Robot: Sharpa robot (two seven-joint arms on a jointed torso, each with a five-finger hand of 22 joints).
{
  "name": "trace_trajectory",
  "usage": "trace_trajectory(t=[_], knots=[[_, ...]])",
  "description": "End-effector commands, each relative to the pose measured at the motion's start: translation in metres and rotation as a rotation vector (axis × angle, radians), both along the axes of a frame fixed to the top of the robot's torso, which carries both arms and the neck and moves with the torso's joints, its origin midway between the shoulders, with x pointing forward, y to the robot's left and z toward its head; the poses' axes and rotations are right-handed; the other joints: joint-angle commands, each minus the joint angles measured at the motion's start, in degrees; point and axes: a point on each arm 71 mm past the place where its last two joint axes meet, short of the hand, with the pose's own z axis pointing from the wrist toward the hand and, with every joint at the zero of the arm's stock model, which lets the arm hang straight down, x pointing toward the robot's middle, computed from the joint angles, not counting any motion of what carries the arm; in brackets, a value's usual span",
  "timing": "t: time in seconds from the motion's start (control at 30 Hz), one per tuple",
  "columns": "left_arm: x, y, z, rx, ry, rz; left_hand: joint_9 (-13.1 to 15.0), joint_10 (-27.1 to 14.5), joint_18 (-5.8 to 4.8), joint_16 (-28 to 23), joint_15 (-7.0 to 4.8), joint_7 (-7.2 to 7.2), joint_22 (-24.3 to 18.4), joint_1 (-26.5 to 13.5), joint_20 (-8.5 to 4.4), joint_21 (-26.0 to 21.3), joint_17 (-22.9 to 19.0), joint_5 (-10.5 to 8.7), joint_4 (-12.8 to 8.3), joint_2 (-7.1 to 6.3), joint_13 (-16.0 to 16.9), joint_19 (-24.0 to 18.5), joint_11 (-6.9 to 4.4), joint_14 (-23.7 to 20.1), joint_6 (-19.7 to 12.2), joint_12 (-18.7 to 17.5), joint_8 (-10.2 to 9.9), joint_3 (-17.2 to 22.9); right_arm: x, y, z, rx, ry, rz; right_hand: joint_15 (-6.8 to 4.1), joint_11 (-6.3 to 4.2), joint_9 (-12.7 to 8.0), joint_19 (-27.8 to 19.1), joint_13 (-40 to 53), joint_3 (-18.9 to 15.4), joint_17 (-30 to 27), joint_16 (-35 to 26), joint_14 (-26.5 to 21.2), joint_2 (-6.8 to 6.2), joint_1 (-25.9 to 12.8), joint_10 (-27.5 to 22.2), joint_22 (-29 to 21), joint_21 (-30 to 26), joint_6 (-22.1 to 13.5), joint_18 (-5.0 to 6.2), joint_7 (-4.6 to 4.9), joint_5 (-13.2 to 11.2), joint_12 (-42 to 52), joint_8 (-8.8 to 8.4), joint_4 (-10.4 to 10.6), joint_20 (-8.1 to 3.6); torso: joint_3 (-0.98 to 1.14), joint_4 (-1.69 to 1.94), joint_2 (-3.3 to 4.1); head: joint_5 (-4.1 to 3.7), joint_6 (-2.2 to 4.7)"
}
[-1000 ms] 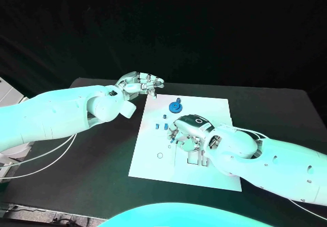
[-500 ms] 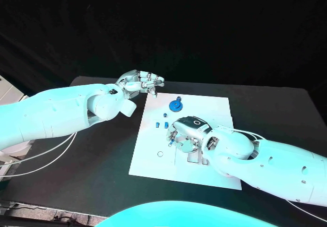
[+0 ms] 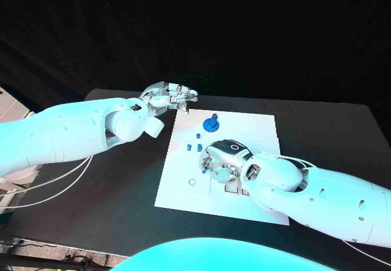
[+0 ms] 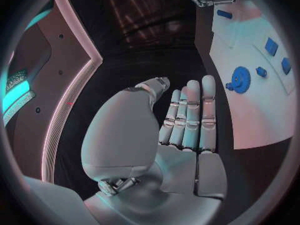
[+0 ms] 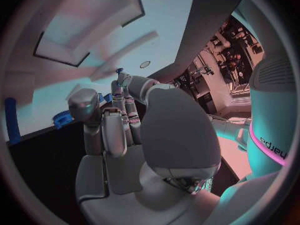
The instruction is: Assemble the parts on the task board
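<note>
Several small blue parts (image 3: 211, 125) dot the white task board (image 3: 187, 195); right hand (image 3: 218, 164) seemingly pinches one, left hand (image 3: 169, 97) empty, fingers straight.

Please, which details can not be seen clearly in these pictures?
- Right hand, head view: its fingertips point down at the task board; a small blue part shows at them.
- Right wrist view: a small blue part shows at the fingertips, too small to tell if it is pinched.
- Small parts near the blue gear, head view: too small to tell their shape.
- Left hand: held flat, holds nothing.
</note>
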Motion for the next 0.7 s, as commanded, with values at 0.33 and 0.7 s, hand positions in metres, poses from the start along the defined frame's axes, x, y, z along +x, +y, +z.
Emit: trace_trajectory(t=[0.33,0.7], knots=[[-0.0009,-0.0030,0.0009,-0.010,0.001,-0.021,-0.1,-0.4,0.71,0.2,0.26,-0.03,0.1,0.4,0.15,0.2,0.1,-0.04,0.2,-0.17,-0.1,0.2,0.10,-0.1,-0.4,-0.3,-0.2,-0.2,0.0025,0.0009,-0.0037,-0.046,-0.018,-0.018,-0.21,-2.01,0.1,-0.5,1.2,0.3,-0.1,0.0,2.7,0.49,-0.3,2.5,0.1,0.1,0.2,-0.58,0.27,0.5,0.2,0.16,0.0,-0.05,0.02,-0.01,-0.01,-0.01,-0.06],[-0.0010,-0.0035,0.0007,-0.010,0.004,-0.025,-0.1,-0.5,0.73,0.2,0.30,-0.01,0.1,0.5,0.22,0.2,0.1,-0.04,0.2,-0.14,-0.1,0.1,0.14,-0.1,-0.5,-0.3,-0.2,-0.3,0.0005,0.0088,-0.0080,-0.084,-0.018,0.001,-0.18,-1.99,0.1,-0.6,1.1,0.3,-0.1,0.0,2.7,0.43,-0.4,2.5,0.1,0.0,0.1,-0.55,0.29,0.6,0.2,0.12,-0.1,-0.05,0.02,0.04,0.00,0.02,-0.23]])
